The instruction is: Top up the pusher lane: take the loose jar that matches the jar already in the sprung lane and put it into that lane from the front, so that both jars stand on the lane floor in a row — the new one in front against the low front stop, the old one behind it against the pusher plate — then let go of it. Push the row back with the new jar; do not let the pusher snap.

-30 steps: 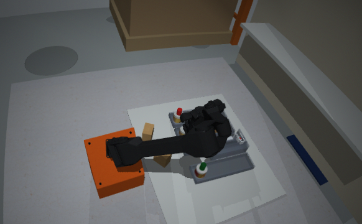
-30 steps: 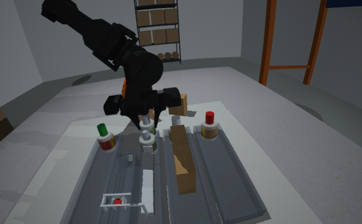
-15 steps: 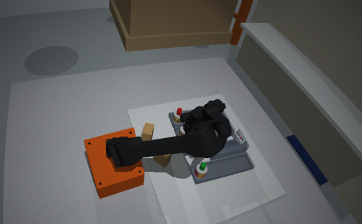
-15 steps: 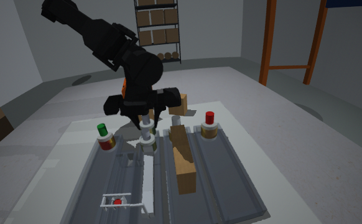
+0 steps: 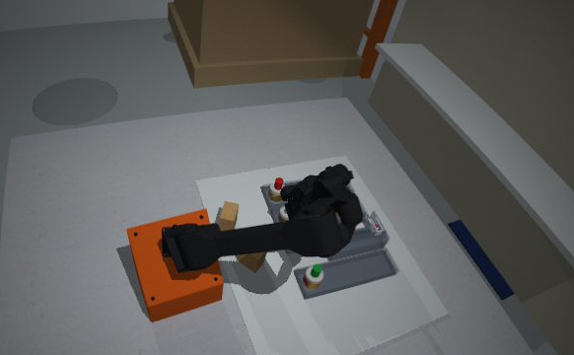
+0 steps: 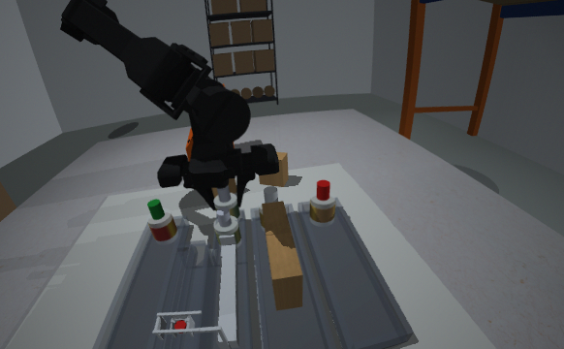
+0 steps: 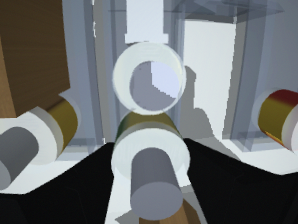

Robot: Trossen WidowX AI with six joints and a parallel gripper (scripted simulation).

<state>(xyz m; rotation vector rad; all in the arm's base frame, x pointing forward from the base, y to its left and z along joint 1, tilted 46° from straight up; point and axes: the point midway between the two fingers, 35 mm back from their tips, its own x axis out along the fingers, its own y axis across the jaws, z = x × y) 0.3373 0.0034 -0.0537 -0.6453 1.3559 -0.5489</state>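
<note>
My gripper [image 6: 227, 206] [image 7: 148, 147] points down and is shut on a grey-capped jar [image 6: 226, 201] [image 7: 156, 200] with a white shoulder and olive-gold label. This jar is upright at the front end of the sprung lane [image 6: 243, 296]. Whether its base touches the lane floor or clears the front stop is hidden. A matching jar [image 6: 227, 227] [image 7: 150, 77] stands directly behind it, close against it or touching. The white pusher [image 6: 228, 291] [image 7: 145, 17] meets that jar's back. In the top view the arm hides the fingers and both jars.
A green-capped jar [image 5: 313, 279] [image 6: 162, 228] [image 7: 276, 117] and a red-capped jar [image 5: 276, 192] [image 6: 323, 209] stand in outer lanes. Beside the sprung lane are another grey-capped jar [image 6: 270, 195] [image 7: 44, 135] and a long wooden block [image 6: 284, 264] [image 7: 32, 50]. A small block [image 5: 229, 215] lies near the base.
</note>
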